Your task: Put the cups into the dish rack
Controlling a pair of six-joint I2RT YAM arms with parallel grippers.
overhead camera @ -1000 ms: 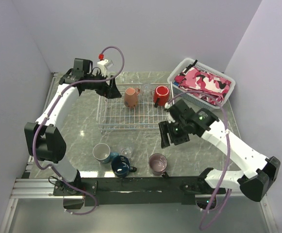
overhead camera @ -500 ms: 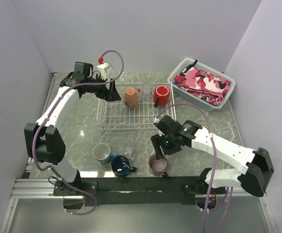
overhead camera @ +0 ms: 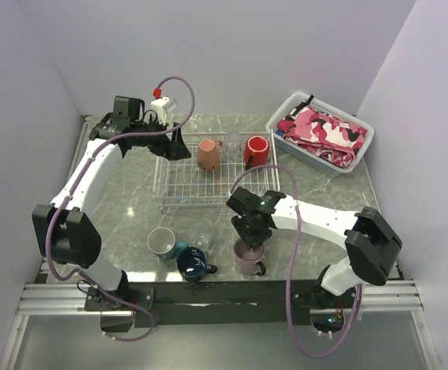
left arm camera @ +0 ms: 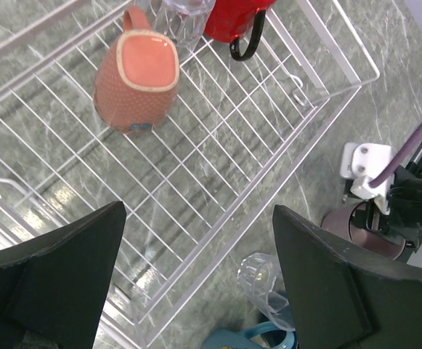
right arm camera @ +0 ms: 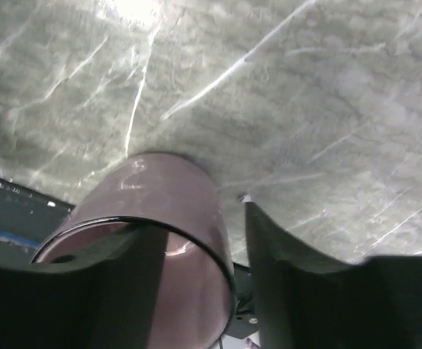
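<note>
Dish rack (overhead camera: 208, 193) is noted on the far half of the marble table (overhead camera: 123, 196). Three cups are seen inside it, ranged along its far edge: a salmon-orange mug (overhead camera: 208, 155), a small clear glass (overhead camera: 231, 142) and a red mug (overhead camera: 255, 151). The rest of the wire grid is left bare.

Four cups are found on the table, outside the rack and near its front edge. A teal-blue mug (overhead camera: 162, 243) with a white inside is placed furthest left. A second clear glass (overhead camera: 201, 242) is seen just beside it, and a dark navy mug (overhead camera: 193, 264) just in front of that glass. The mauve-pink mug (overhead camera: 249, 260) is set upright, mouth up, a little apart to the right.

Right gripper (overhead camera: 250, 233) is held directly over the mauve-pink mug. In the right wrist view its fingers (right arm camera: 305, 291) are spread apart, with the mug's wall taken between them. One finger is seen over the mouth and the other outside, where a thin gap is seen beside the wall. No clamping is observed.

Left gripper (overhead camera: 179, 146) is held above the rack's far left corner, jaws spread wide, with nothing gripped.

A white plastic basket (overhead camera: 285, 116) of pink cloth is noted past the rack's far right corner.
</note>
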